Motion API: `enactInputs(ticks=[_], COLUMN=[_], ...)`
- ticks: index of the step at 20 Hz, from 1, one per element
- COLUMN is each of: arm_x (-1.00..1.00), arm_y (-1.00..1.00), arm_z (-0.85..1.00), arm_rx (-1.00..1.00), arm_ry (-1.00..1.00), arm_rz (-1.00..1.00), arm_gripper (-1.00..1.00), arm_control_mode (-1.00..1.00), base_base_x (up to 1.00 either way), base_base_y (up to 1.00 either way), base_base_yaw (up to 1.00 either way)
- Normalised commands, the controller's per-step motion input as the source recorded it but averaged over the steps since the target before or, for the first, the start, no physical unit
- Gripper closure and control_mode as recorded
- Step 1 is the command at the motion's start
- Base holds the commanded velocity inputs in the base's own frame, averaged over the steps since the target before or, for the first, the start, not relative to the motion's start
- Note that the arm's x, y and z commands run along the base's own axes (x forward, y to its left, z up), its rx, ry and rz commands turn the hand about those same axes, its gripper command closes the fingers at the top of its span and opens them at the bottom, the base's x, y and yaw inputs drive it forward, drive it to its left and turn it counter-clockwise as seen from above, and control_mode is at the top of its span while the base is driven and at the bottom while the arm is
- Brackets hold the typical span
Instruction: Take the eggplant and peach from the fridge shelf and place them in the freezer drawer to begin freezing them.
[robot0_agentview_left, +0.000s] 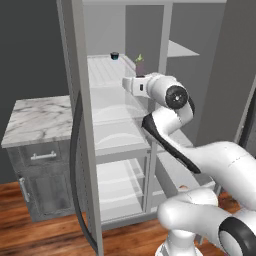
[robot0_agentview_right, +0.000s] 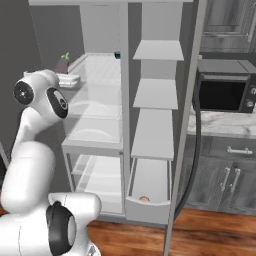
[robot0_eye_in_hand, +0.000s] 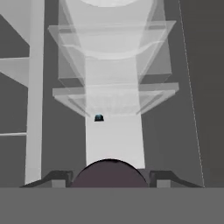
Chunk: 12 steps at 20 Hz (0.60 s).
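Two base views flanking the arm, both facing the open fridge; hand view close over the fridge shelf

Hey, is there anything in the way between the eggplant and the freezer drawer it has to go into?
Yes, the upright divider between the fridge and freezer sides. The gripper is shut on the eggplant above the fridge shelf. The freezer drawer stands pulled open at the bottom, with the peach already inside.

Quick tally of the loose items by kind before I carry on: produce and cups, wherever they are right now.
Eggplant: 1, in the gripper, at the fridge shelf
Peach: 1, in the freezer drawer
Cup: 1, at the back of the shelf
Total: 3
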Motion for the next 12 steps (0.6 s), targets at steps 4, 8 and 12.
enactInputs(ticks=[4, 8, 12], arm_x=[-1.00, -1.00, -1.00], arm_y=[-0.25, -0.37, -0.37], arm_z=[0.11, 0.04, 0.02], arm_rx=[0.00, -0.04, -0.08], arm_ry=[0.31, 0.53, 0.62], arm_rz=[-0.02, -0.03, -0.03], arm_gripper=[1.00, 1.00, 1.00], arm_control_mode=[-1.00, -1.00, -1.00], base_base_x=[0.00, 0.00, 0.00], base_base_y=[0.00, 0.00, 0.00], base_base_yaw=[0.00, 0.00, 0.00])
